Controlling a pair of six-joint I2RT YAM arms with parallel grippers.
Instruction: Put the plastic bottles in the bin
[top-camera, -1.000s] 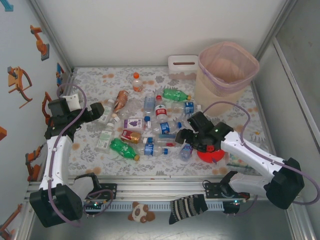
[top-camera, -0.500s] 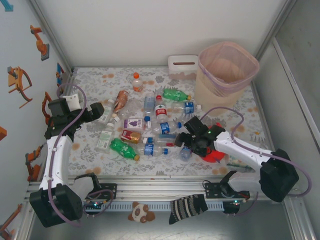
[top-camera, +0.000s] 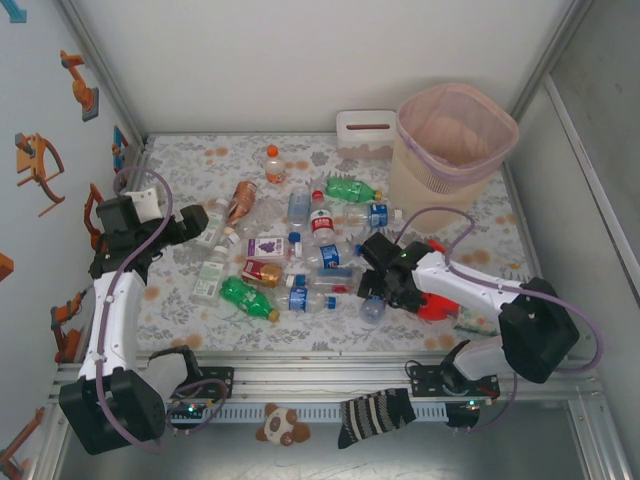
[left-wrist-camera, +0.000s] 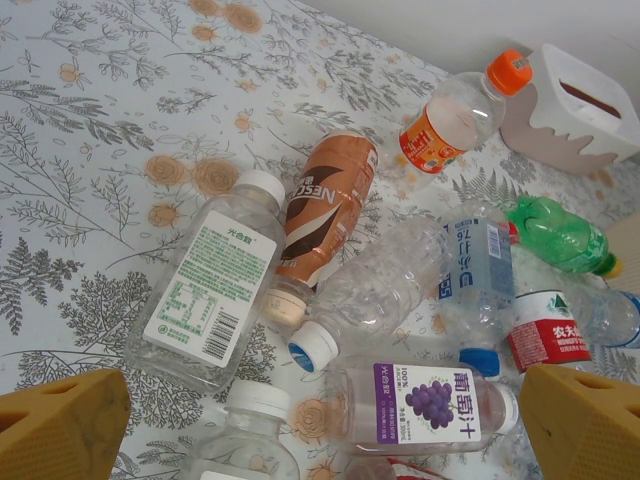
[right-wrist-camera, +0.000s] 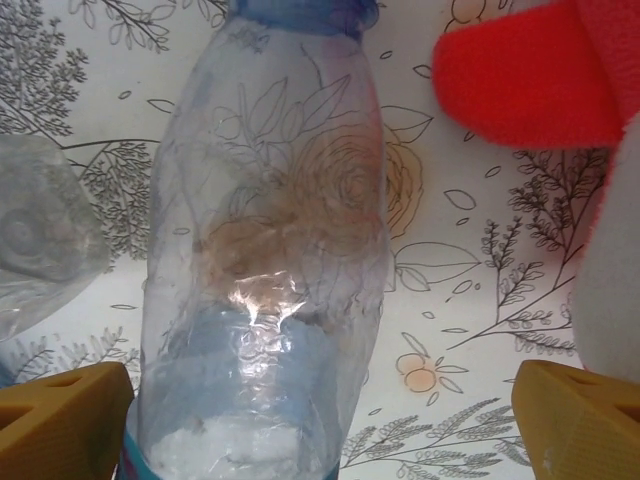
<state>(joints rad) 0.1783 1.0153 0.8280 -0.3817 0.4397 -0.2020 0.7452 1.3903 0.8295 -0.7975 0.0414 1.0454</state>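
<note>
Looking from above, I hold my right gripper (top-camera: 372, 292) spread over a clear bottle (top-camera: 370, 308), the bin (top-camera: 455, 150) well beyond; by left wrist, my left gripper (left-wrist-camera: 320, 420) gapes above scattered plastic bottles (left-wrist-camera: 325, 215); by right wrist, that clear bottle lies between my parted fingers (right-wrist-camera: 65, 420).

plastic bottles (top-camera: 248, 298) about 15 | bin (top-camera: 420, 185) 1 | white slotted box (top-camera: 365, 131) 1 | red plush (top-camera: 436, 309) 1 | striped sock (top-camera: 375, 416) 1
</note>
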